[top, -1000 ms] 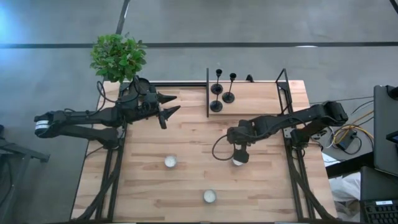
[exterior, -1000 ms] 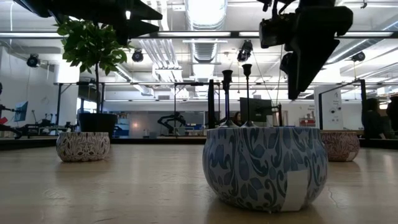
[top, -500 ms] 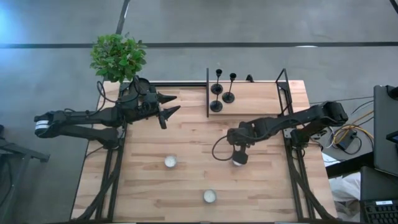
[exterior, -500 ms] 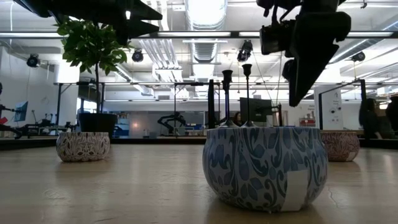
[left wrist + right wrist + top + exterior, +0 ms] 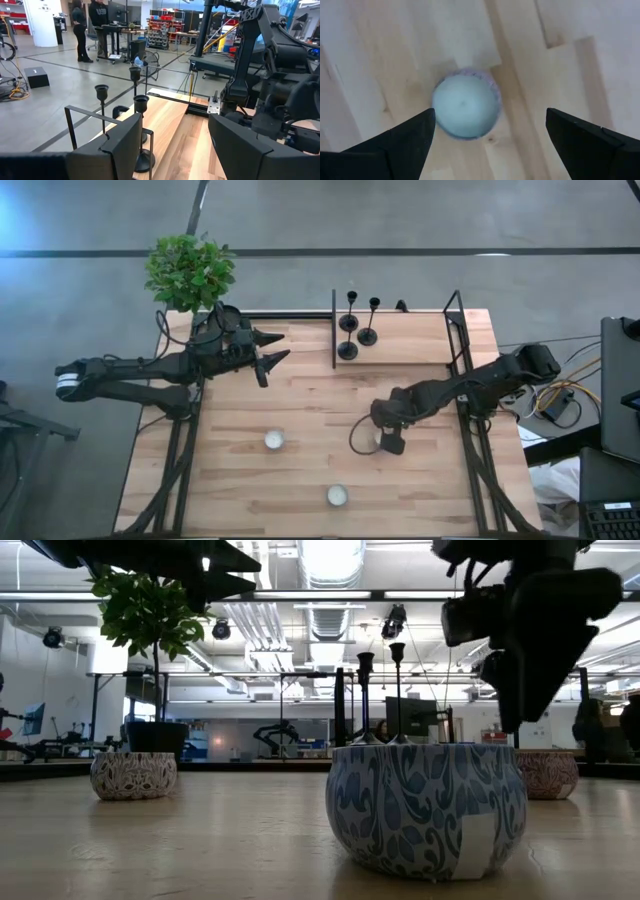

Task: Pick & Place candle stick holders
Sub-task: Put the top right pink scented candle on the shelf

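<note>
Both arms are dark, near-black, built of slim jointed links. The left arm [image 5: 150, 367] carries a white band near its outer end and ends in 2 pointed, wedge-shaped fingers [image 5: 270, 337]. The right arm [image 5: 460, 388] has a black cable looping beside its wrist [image 5: 356, 442]. In the right wrist view its fingers [image 5: 390, 145] show as flat, dark, tapering plates.

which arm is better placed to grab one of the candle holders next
Left, probably. Its open claw points across at the holders, with a thin black frame between. The right claw, also open, hangs over a patterned candle cup, farther off.
</note>
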`<action>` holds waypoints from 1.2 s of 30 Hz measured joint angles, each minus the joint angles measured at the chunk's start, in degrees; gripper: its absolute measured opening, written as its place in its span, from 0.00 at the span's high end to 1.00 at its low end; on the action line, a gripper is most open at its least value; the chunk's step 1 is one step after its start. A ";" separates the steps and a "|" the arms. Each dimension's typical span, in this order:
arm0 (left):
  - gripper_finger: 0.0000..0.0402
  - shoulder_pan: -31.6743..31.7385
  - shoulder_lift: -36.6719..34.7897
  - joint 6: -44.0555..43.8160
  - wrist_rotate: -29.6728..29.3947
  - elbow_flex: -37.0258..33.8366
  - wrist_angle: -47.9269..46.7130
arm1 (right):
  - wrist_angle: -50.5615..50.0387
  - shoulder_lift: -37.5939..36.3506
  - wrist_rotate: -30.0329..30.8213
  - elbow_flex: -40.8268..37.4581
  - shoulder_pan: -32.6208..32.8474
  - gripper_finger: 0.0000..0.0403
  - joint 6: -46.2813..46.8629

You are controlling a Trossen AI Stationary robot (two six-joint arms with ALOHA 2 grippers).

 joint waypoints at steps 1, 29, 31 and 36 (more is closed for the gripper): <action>0.41 0.02 0.00 0.00 0.00 0.00 0.00 | 0.16 0.01 -0.01 -0.03 0.72 0.08 0.56; 0.41 0.01 -0.01 0.00 0.02 0.00 -0.17 | 7.17 11.99 0.38 -0.86 4.42 0.08 -0.08; 0.41 0.00 0.00 0.00 0.02 0.00 -0.17 | 7.98 12.73 0.60 -0.75 4.42 0.08 -0.15; 0.41 0.01 0.00 0.00 0.01 0.00 -0.19 | 9.34 13.08 0.87 -0.64 4.40 0.08 -0.05</action>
